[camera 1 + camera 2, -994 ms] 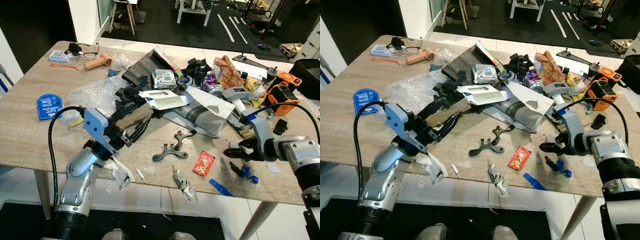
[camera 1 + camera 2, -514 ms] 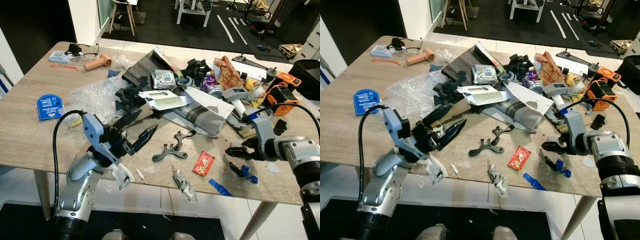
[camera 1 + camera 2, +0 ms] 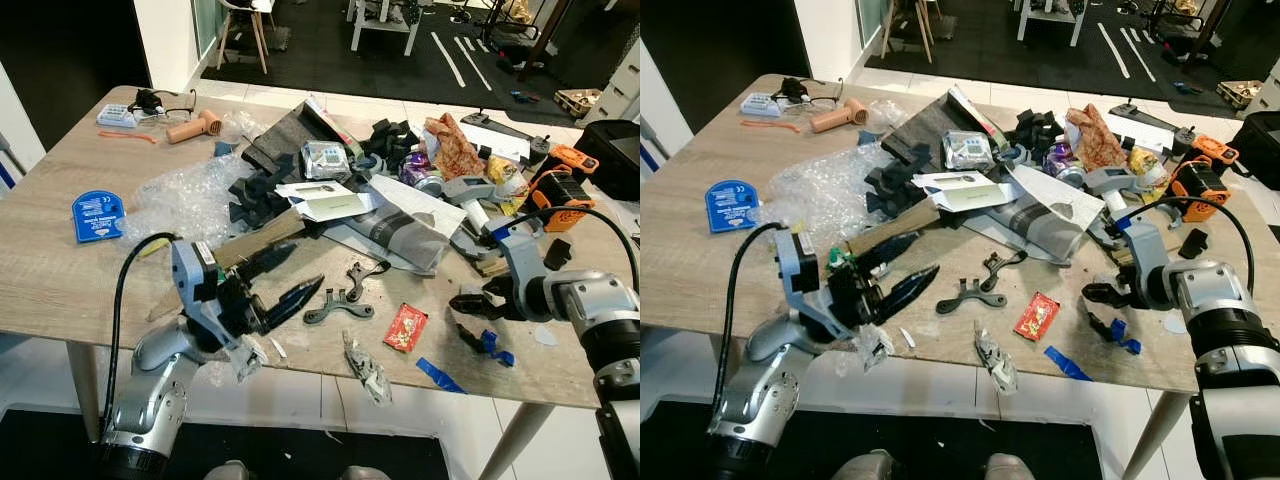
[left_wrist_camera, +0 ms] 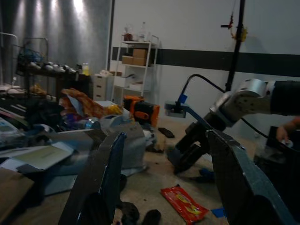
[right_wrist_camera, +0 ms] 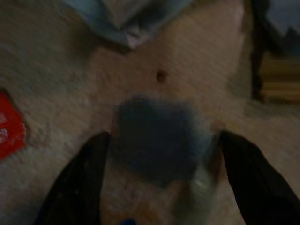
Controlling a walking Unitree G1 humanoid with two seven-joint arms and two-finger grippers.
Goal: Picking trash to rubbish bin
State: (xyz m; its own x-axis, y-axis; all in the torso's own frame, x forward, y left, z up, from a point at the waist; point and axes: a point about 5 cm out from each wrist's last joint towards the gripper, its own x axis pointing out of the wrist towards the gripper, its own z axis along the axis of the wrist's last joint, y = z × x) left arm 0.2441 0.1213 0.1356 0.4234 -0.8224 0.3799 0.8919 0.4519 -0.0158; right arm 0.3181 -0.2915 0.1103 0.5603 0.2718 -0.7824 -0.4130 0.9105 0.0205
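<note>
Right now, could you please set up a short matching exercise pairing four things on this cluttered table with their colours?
Things:
1. sachet
2. round tag
3. power tool
4. bracket

Colours:
A. orange and black
B. black
C. red
D. blue

Pairs: 1-C, 2-D, 3-A, 4-B

The desk (image 3: pixel 60 270) is pale matt wood grain; the bubble wrap (image 3: pixel 185 190) clear glossy plastic; the red sachet (image 3: pixel 407 327) shiny foil.
</note>
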